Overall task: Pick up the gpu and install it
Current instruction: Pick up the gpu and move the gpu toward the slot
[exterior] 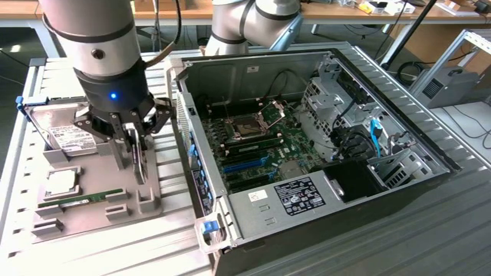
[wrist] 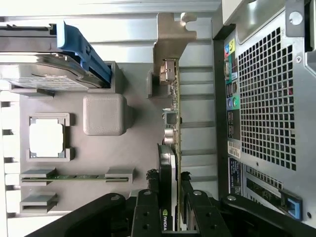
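Gripper (exterior: 132, 154) (wrist: 170, 178): black metal, linked fingers (wrist: 148, 210), clenched on the gpu (exterior: 139, 168) (wrist: 172, 123), one finger against each flat face. The grip sits at the end of the card away from the bracket; a green-and-white logo shows there on the black shroud between the finger bases.

Gpu: thin flat card standing on edge, seen edge-on in the wrist view. Small connectors and parts line its edge. A bare grey metal bracket (wrist: 174, 34) with a bent tab caps one end. Long axis runs along the length of the fixture tray (exterior: 92, 172) (wrist: 128, 148), parallel to the computer case's rear panel (wrist: 266, 98). The bracket end lies toward the hard drive's end of the tray. Card is over the tray's strip nearest the case; whether its lower edge is seated or lifted is hard to tell, the fingers and arm covering it.

Tray: matte grey plastic with moulded blocks and pockets. It carries a silver hard drive (exterior: 65, 135) (wrist: 39, 74) in a blue frame, a square CPU (exterior: 61, 183) (wrist: 47, 138) and a narrow green RAM stick (exterior: 80, 199) (wrist: 69, 176).

Computer case (exterior: 429, 155): sheet metal, rear panel perforated, lying open on a ribbed aluminium table (exterior: 115, 253), at the exterior view's right of the tray. Inside it a motherboard (exterior: 245, 144) with a blue slot. Cables partly hide the drive bays.
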Tool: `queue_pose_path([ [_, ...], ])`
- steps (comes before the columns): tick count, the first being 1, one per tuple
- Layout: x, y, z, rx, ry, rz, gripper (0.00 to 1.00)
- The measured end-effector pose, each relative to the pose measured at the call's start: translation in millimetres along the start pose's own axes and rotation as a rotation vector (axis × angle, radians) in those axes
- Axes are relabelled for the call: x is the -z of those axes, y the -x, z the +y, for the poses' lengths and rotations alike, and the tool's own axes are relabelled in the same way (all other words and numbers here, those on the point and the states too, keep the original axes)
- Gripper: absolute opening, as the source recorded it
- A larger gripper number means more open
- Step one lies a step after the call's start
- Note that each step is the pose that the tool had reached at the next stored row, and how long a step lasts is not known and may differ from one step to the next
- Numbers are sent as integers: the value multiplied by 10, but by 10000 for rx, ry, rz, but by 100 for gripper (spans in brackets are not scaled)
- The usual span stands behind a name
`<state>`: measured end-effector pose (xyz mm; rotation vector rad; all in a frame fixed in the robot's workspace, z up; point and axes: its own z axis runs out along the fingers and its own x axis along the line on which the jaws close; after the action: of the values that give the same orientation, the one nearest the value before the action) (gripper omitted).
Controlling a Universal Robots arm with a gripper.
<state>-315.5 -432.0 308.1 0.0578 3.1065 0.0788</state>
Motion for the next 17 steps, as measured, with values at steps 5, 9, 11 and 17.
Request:
queue_pose_path([
  [5, 239, 8, 12, 0, 0, 0, 27],
  [9, 417, 13, 21, 0, -1, 1, 27],
  [11, 506, 16, 26, 0, 0, 1, 27],
  [17, 753, 24, 39, 0, -1, 1, 27],
])
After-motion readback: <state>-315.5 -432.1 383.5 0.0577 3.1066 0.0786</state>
